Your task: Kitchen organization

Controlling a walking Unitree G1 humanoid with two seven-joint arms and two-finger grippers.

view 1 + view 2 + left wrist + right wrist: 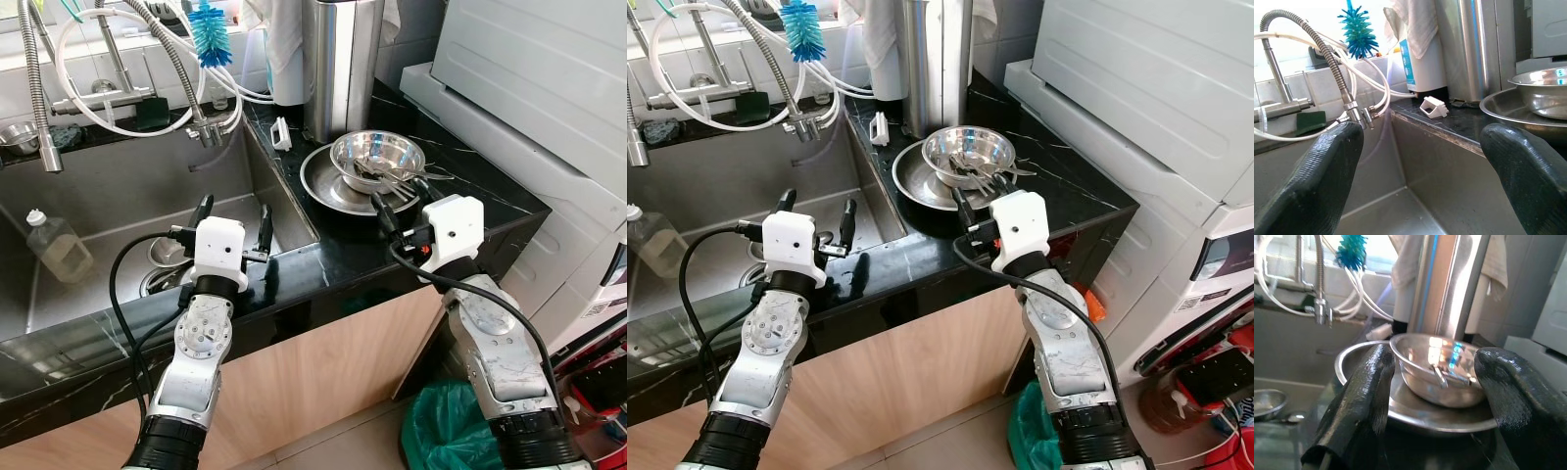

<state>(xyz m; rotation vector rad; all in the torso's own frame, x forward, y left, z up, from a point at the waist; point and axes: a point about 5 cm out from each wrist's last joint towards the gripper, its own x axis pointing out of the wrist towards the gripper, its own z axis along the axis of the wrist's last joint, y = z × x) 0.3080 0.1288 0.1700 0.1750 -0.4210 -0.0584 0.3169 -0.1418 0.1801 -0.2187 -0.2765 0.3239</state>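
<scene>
right gripper (404, 202), fingers spread and empty, sits at frame centre-right just before the round steel bowl (377, 157) of partly hidden cutlery, nested in a shallow steel plate (325, 183) on black marble counter (470, 186). left gripper (233, 223) gapes over the steel sink (118, 211).

Two black fingers (1317, 181) stood apart in the lower corners; between them lay the sink wall (1415, 161), steel plate (1508, 110) at right.

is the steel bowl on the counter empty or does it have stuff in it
Not empty. The steel bowl sits upright on a steel plate and holds several pieces of metal cutlery, handles sticking over its rim.
</scene>
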